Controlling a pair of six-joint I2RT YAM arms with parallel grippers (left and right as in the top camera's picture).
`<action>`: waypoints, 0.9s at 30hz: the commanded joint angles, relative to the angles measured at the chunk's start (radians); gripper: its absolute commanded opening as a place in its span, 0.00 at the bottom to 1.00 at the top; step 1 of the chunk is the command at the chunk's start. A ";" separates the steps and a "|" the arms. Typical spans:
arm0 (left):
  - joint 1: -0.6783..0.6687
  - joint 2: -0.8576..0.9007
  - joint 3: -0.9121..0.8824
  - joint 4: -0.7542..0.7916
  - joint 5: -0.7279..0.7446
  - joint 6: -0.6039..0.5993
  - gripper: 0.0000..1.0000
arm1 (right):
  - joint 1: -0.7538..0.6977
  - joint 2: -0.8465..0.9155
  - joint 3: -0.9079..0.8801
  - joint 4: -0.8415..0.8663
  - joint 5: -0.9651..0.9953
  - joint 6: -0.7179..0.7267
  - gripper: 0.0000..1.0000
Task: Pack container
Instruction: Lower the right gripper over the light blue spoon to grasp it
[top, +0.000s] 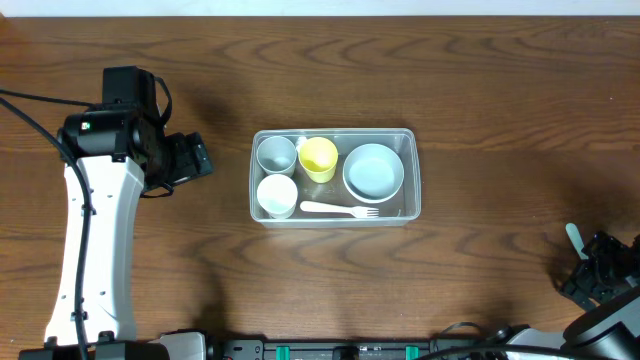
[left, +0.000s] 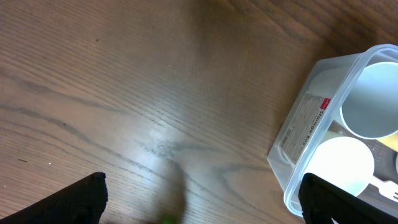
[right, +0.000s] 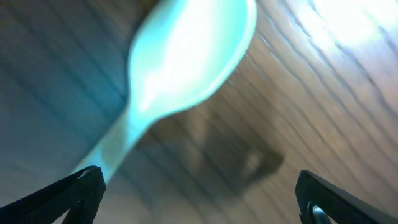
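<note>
1. A robotics lab or test bench is suggested.
2. A white left arm (top: 95, 230) and a right arm (top: 605, 325) are seen set at a wood-grain worktop (top: 500, 80).
3. Loose black cables (top: 25, 108) are seen trailing across the worktop by the left arm.

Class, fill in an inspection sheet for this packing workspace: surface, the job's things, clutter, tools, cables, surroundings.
Surface: brown wooden table, grain visible.
Job's things: clear container at centre, holding a grey cup, yellow cup, white cup, pale bowl and white fork; teal spoon outside it, by the right tool.
Clutter: nothing seen.
Tools: left tool open and empty, beside the container; right tool at the near right edge, its hold on the spoon unclear.
Cables: black cable at the far left.
Surroundings: pale strip beyond the table's far edge.
</note>
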 joint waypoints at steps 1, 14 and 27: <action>0.005 0.002 -0.008 -0.004 -0.005 -0.006 0.97 | -0.014 0.006 0.001 0.014 0.069 -0.047 0.99; 0.005 0.002 -0.008 -0.006 -0.005 -0.006 0.98 | -0.025 0.006 0.016 -0.017 0.146 0.029 0.99; 0.005 0.002 -0.008 -0.015 -0.005 -0.006 0.98 | -0.056 0.006 0.016 0.010 0.147 0.028 0.95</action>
